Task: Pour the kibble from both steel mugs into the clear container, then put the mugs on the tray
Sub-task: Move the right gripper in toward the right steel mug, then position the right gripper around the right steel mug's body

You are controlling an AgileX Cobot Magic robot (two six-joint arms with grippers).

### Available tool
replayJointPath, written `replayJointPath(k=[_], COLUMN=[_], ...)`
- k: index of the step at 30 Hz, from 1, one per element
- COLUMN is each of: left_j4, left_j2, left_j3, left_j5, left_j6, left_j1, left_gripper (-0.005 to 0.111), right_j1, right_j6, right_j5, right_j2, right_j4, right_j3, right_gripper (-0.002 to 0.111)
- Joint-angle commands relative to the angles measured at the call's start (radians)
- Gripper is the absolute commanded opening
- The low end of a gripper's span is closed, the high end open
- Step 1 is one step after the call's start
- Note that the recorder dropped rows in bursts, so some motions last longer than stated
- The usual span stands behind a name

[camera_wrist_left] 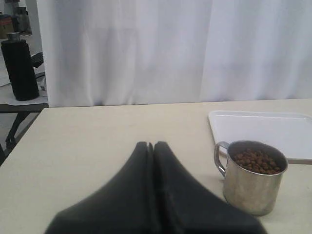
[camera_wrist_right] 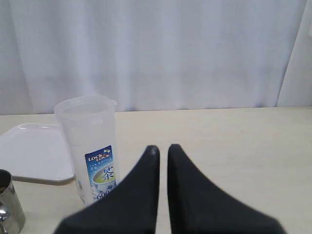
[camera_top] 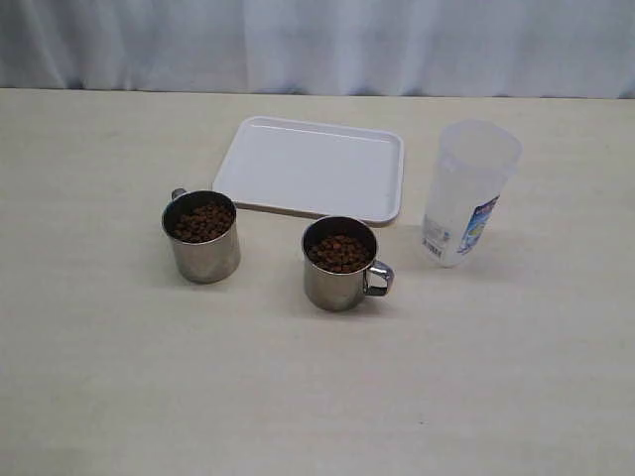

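Two steel mugs stand on the pale table, each filled with kibble [camera_top: 203, 221]. The left mug [camera_top: 201, 238] has its handle turned to the back, the right mug [camera_top: 338, 266] has its handle to the right. Behind them lies the empty white tray [camera_top: 313, 167]. The empty clear container [camera_top: 468, 190] stands upright to its right. Neither gripper shows in the exterior view. My left gripper [camera_wrist_left: 152, 144] is shut and empty, short of and beside the left mug [camera_wrist_left: 253, 178]. My right gripper [camera_wrist_right: 163, 147] is shut but for a thin slit, holding nothing, beside the container [camera_wrist_right: 90, 146].
A white curtain [camera_top: 317, 45] hangs behind the table's far edge. Off the table's left end, a black cylinder [camera_wrist_left: 19, 68] stands on a separate side table. The tray's rim [camera_wrist_right: 31, 151] and a mug's edge [camera_wrist_right: 7, 204] show in the right wrist view.
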Motion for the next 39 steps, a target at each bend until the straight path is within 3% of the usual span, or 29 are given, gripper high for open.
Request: replayJointPath(k=[1,7,14,17,21,24,27,30,32,35,39], left_j4=[-0.004,-0.004,-0.004,-0.004,0.000,0.000,0.000,0.000,0.000,0.000,0.000], left_j2=[-0.003,-0.003,-0.003,-0.003,-0.003,-0.003,-0.003,-0.003,-0.003,-0.003,-0.003], left_j3=[0.003,0.003,0.003,0.003,0.003,0.003,0.003,0.003,0.003,0.003,0.003], left_j5=[-0.012,-0.012,-0.012,-0.012,-0.007,-0.004,-0.004,-0.004,-0.004,-0.004,-0.004], left_j6=[-0.003,-0.003,-0.003,-0.003,-0.003,-0.003,-0.003,-0.003,-0.003,-0.003,-0.003], left_j1=[-0.005,-0.005,-0.005,-0.005,-0.005,-0.005,-0.005,-0.005,-0.005,-0.005,-0.005], left_gripper=[0.000,0.000,0.000,0.000,0.000,0.000,0.000,0.000,0.000,0.000,0.000], right_j1=[-0.006,-0.006,-0.006,0.013,0.216,0.352,0.378,0.378,0.378,0.378,0.378], right_j6=[0.000,-0.020,-0.057,0.106,0.349,0.306,0.230,0.202,0.204,0.287,0.399], right_j5=[-0.010,-0.015,-0.182,-0.329,-0.498,-0.731,-0.966,-1.064,-1.062,-1.060,-1.058], right_j2=[-0.004,-0.004,-0.004,-0.004,0.304,0.662,0.978,1.206,1.334,1.501,1.653], right_j4=[0.002,-0.010,-0.044,-0.064,-0.378,-0.496,-0.433,-0.490,-0.585,-0.747,-0.858], right_j3=[0.003,0.003,0.003,0.003,0.003,0.003,0.003,-0.022,-0.081,-0.183,-0.296], right_gripper=[0.004,0.004,0.004,0.004,0.004,0.004,0.005,0.005,0.010,0.026,0.061])
